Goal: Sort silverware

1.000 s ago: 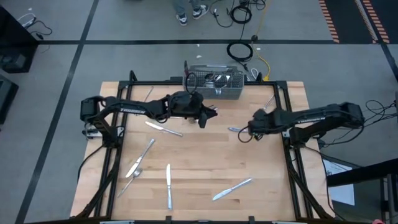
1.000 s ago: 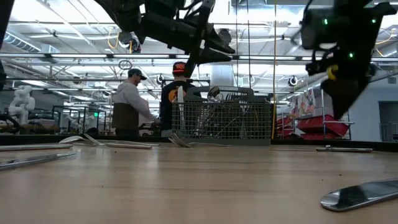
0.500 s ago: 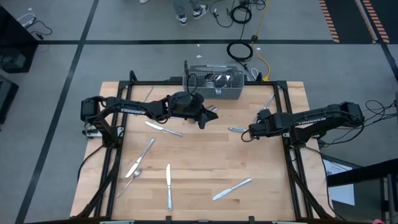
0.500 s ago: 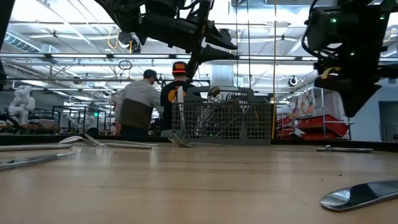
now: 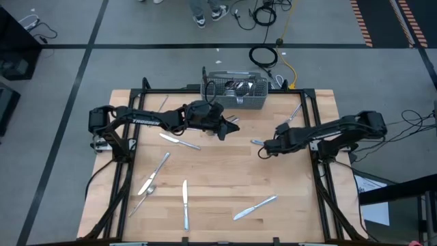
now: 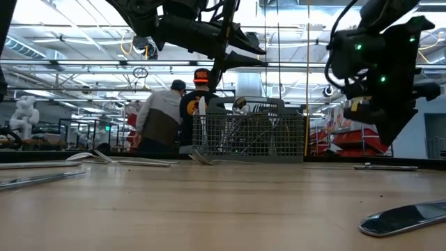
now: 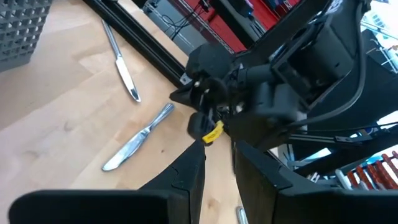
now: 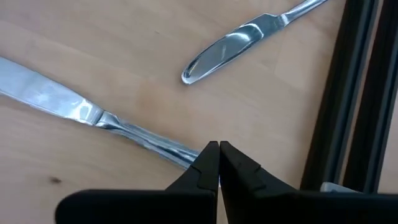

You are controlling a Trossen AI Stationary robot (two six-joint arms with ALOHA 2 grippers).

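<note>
Silverware lies scattered on the wooden table. One knife lies right of centre. My right gripper is shut just above it. In the right wrist view the fingertips stand at the handle end of that knife and hide it. A second knife lies beyond. My left gripper hangs high over the table's middle, near the wire basket. It points toward the right arm. Its fingers stand a narrow gap apart, with nothing seen between the tips. My right gripper comes at the knife's handle from above, with its fingers shut. The fingertips cover the handle's end, so I cannot tell whether they touch it. The knife lies flat on the table.
Further knives and other pieces lie across the table's left and near parts. One knife lies by the right frame rail. The basket holds several pieces. People stand in the room behind.
My right gripper has gone a little toward the table's left and near edges and has come lower, ending over the knife's handle end. The knife has stayed where it was. My left arm has moved and turned a little.
</note>
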